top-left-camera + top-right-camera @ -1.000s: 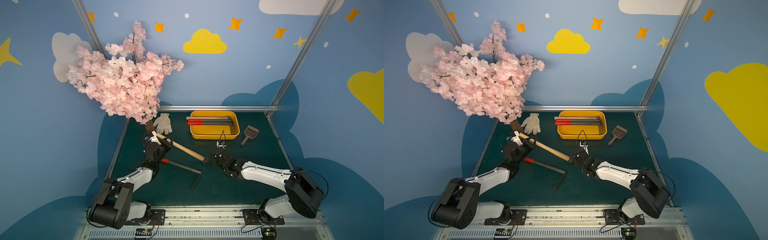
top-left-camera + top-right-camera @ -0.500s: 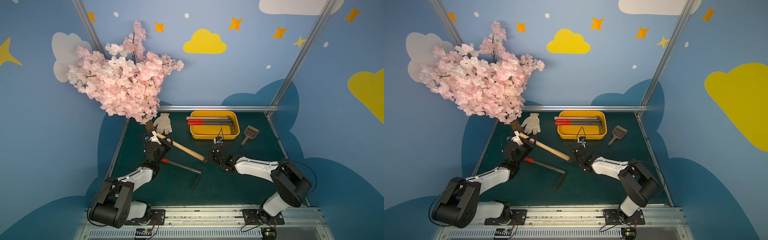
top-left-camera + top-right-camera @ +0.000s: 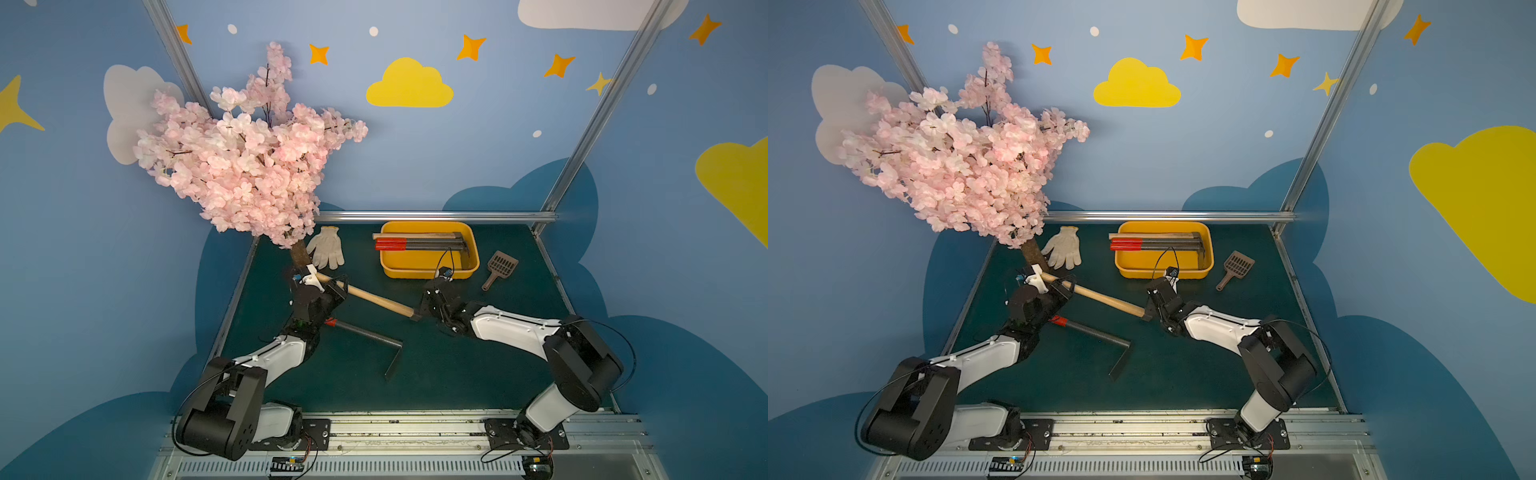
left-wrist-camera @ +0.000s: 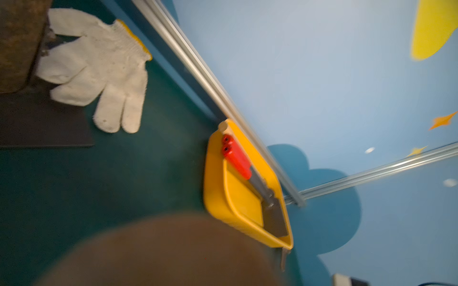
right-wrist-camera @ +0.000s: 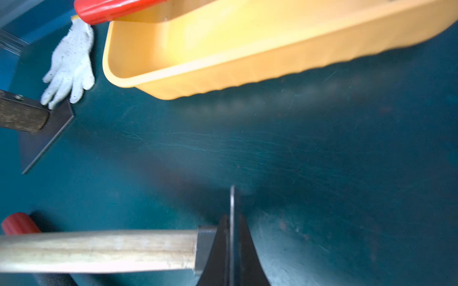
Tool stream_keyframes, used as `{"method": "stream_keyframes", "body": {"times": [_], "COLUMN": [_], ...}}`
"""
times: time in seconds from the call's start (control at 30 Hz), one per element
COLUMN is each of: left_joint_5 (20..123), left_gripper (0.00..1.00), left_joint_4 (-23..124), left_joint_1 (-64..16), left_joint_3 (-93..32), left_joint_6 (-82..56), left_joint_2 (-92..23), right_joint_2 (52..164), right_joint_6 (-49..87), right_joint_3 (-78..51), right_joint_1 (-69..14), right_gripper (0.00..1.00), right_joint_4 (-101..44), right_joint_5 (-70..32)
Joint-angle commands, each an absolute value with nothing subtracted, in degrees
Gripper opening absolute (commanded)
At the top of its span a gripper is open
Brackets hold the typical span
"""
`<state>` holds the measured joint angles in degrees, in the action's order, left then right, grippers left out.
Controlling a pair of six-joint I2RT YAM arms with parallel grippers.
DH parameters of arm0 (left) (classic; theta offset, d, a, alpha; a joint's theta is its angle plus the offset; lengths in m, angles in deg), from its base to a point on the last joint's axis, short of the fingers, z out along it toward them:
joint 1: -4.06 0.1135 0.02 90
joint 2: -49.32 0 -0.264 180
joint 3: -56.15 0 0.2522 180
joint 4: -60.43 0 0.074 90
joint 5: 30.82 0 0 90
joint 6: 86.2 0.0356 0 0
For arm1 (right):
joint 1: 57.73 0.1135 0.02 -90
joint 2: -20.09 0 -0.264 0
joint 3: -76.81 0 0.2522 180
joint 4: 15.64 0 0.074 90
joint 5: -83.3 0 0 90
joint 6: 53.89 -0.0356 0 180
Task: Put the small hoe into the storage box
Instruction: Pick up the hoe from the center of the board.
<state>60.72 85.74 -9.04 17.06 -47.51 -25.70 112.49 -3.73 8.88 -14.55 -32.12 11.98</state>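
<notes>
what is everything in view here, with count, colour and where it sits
mat: one, dark green, tabletop
storage box: one, yellow-orange, back centre
boxed hoes: two, red grips, grey shafts, inside the box beside a pale wooden handle
wooden-handled hoe: one, tan and dark, mid-mat, diagonal
loose hoe: one, red grip, flat on the mat, left of centre
blossom tree: one, pink, back left
glove: one, white, beside the tree's trunk
scoop: one, brown, right of the box
left gripper: one, black, at the wooden handle
right gripper: one, black, shut on that hoe's blade
</notes>
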Motion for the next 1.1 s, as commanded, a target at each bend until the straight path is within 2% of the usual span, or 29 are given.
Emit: {"method": "stream_keyframes", "body": {"times": [0.0,0.1,0.37,0.6,0.73,1.07], "left_joint_5": [59.3,58.3,50.6,52.2,53.1,54.0], "left_gripper": [0.48,0.57,0.68,0.71,0.71,0.71], "left_joint_4": [78.8,75.0,66.9,59.3,58.7,58.3], "left_joint_1": [-8.5,-8.6,-7.4,-0.9,0.7,1.1], "left_joint_3": [17.4,17.4,20.6,21.6,22.1,22.0], "left_joint_6": [-36.9,-34.3,-27.9,-25.8,-25.8,-25.5], "left_joint_2": [-22.7,-19.2,-6.7,2.0,3.2,4.0], "right_joint_2": [108.6,108.3,111.2,118.7,124.1,147.1], "right_joint_6": [4.1,6.6,16.6,21.3,23.8,32.1], "right_joint_3": [2.7,-1.3,-13.0,-26.7,-34.7,-69.2], "right_joint_1": [-15.8,-17.4,-24.6,-32.2,-34.7,-39.7], "right_gripper": [0.0,0.0,0.0,0.0,0.0,0.0], "right_joint_4": [-41.5,-47.3,-58.4,-66.5,-69.3,-86.8], "right_joint_5": [10.1,8.3,5.5,1.3,-0.3,-4.0]}}
